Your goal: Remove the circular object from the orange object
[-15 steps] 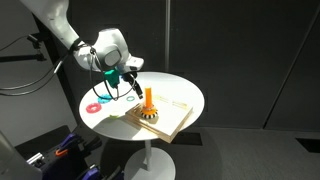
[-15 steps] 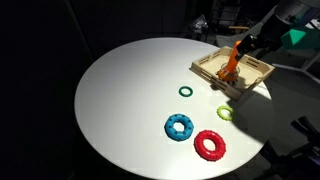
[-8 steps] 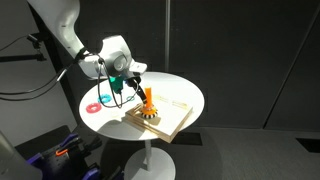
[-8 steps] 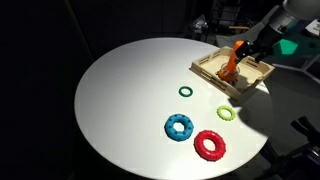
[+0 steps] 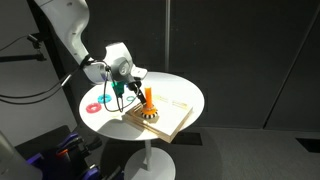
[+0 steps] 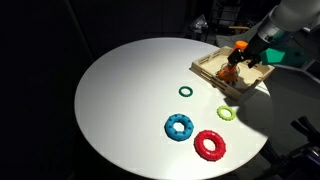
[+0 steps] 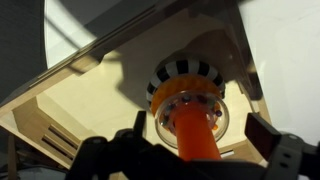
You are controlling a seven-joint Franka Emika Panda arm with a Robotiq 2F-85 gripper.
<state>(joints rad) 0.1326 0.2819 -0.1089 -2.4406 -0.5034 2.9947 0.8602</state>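
So, peg: short orange upright peg on striped round base, pale wooden board.
ring: circular piece, colour unclear, around peg, above base.
claw: wide, empty, straddling peg, likely to pinch ring.

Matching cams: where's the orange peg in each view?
Exterior view: orange peg just left of centre, upright at the left end of the wooden board.
Exterior view: orange peg at upper right, on the wooden board near the table's far edge.
Wrist view: orange peg at bottom centre, close up, wooden board behind it.
Shared landmark: the wooden board.
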